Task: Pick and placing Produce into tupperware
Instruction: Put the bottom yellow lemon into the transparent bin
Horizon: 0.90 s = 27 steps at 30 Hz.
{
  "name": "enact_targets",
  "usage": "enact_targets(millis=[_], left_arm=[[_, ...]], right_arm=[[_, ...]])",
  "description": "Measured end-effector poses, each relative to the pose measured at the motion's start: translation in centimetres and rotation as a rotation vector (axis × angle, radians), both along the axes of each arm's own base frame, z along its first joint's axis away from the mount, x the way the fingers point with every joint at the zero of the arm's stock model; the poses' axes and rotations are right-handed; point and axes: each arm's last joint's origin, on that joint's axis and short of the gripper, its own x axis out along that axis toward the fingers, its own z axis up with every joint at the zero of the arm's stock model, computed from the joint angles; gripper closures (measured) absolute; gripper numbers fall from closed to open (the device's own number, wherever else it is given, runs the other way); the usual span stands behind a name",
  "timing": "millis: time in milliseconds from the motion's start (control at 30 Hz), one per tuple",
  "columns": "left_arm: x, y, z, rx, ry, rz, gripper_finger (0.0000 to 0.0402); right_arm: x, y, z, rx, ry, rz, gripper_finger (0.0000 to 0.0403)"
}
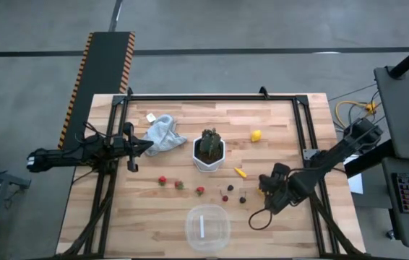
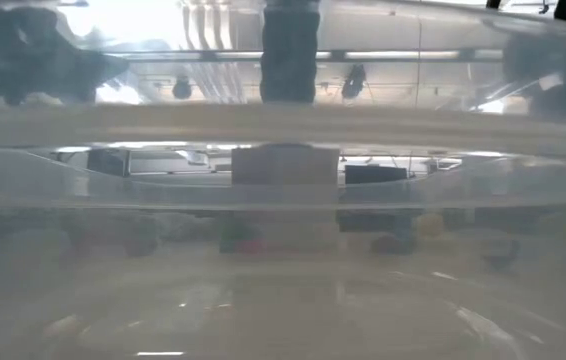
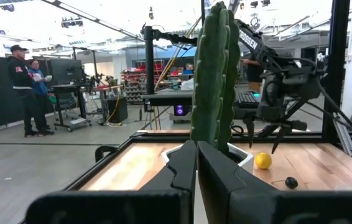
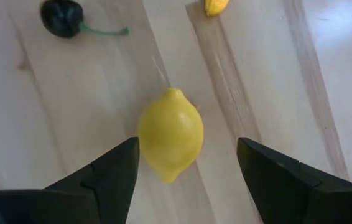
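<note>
Even, bright light — low view seemingly blurred.

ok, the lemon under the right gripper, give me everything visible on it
The small yellow lemon-shaped fruit looks smooth and slightly glossy, like plastic, oval with a pointed nub at each end. It lies on its side on the light wooden table, whole and unmarked. The right gripper hangs directly over it, jaws open to either side, neither finger touching it. A dark purple berry with a green stem and a thin yellow piece lie apart from it. Only the tabletop touches it.
</note>
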Motion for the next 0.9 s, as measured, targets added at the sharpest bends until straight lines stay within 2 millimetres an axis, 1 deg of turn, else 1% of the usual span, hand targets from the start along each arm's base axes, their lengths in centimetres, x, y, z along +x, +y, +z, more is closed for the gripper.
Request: enact_targets(millis=[200,433,667,900], left_arm=[[0.0,0.0,0.0,0.000,0.001,0.000,0.0402],[0.1,0.0,-0.1,0.000,0.014,0.000,0.0402],[0.1,0.0,-0.1,-0.001,0.015,0.000,0.0402],[0.1,0.0,-0.1,-0.001,0.015,0.000,0.0402]], right_arm=[[0.3,0.1,-0.7,-0.011,0.015,-0.004,0.0135],[0.7,0.2,-1.5,0.001,0.003,-0.006,0.0140],[0.3,-0.2,-2.8,-0.012,0.031,-0.025,0.0139],[0.8,-0.4,-3.7,-0.005,0.020,-0.022,0.0145]])
